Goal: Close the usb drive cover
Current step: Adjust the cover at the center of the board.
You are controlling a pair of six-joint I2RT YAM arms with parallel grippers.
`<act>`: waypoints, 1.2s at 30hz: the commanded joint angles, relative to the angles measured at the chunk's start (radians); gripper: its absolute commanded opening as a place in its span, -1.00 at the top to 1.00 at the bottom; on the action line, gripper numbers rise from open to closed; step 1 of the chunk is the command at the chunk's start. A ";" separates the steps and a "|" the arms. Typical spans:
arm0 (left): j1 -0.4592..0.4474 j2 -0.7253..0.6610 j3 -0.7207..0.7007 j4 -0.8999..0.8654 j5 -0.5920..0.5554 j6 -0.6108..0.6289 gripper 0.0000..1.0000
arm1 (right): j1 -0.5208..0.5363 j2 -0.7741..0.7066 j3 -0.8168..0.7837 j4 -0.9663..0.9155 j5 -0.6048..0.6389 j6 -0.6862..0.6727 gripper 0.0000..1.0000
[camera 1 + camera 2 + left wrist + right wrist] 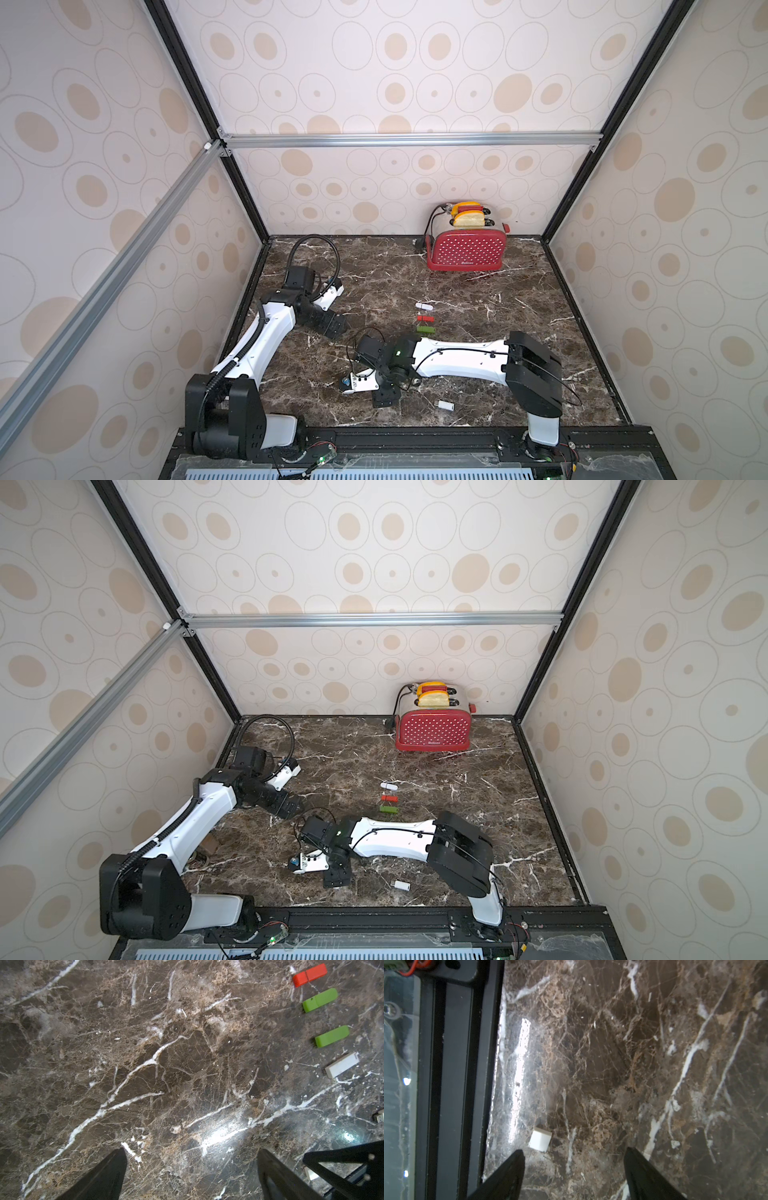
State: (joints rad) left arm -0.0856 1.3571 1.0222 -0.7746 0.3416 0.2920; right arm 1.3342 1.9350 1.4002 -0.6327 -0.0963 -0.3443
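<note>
My right gripper (574, 1150) is hanging wide and empty by the desk's (478, 299) front edge, one white cap (539, 1139) lying just off a finger (508, 1169). The usb drive (444, 404) is lying near, long axis along that edge, plug pointing at the gripper, bare marble around it. My left gripper (191, 1150) is gaping wide. Mid-desk: one red drive (309, 975), two green drives (320, 1000), (332, 1036), two white drives (341, 1065).

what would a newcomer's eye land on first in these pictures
The red polka-dot toaster at the back of the marble table, with bread in its slots, stands out first. Mid-table lies a short row of small sticks: two white drives, a red drive and two green drives. Near the front edge a seemingly uncapped white usb drive lies alone, and the right gripper hangs open close to a small white cap.
</note>
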 commanded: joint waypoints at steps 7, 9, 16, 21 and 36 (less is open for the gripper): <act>0.009 0.049 0.063 -0.015 -0.023 0.004 -0.98 | 0.012 0.051 0.023 -0.052 -0.031 0.021 -0.64; 0.010 0.055 0.065 -0.016 -0.025 0.006 -0.98 | 0.011 0.069 0.027 -0.045 -0.029 0.017 -0.65; 0.009 0.053 0.059 -0.012 -0.030 0.008 -0.98 | 0.000 0.101 0.037 -0.030 -0.038 0.019 -0.63; 0.009 0.050 0.058 -0.011 -0.034 0.010 -0.98 | -0.014 0.130 0.049 -0.028 -0.001 0.040 -0.48; 0.009 0.000 0.019 0.000 -0.018 0.046 -0.98 | -0.118 0.142 0.063 -0.019 -0.016 0.031 -0.10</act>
State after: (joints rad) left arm -0.0841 1.3891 1.0470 -0.7708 0.3122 0.3061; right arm 1.2243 2.0449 1.4422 -0.6403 -0.1047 -0.3077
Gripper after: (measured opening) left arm 0.991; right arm 0.550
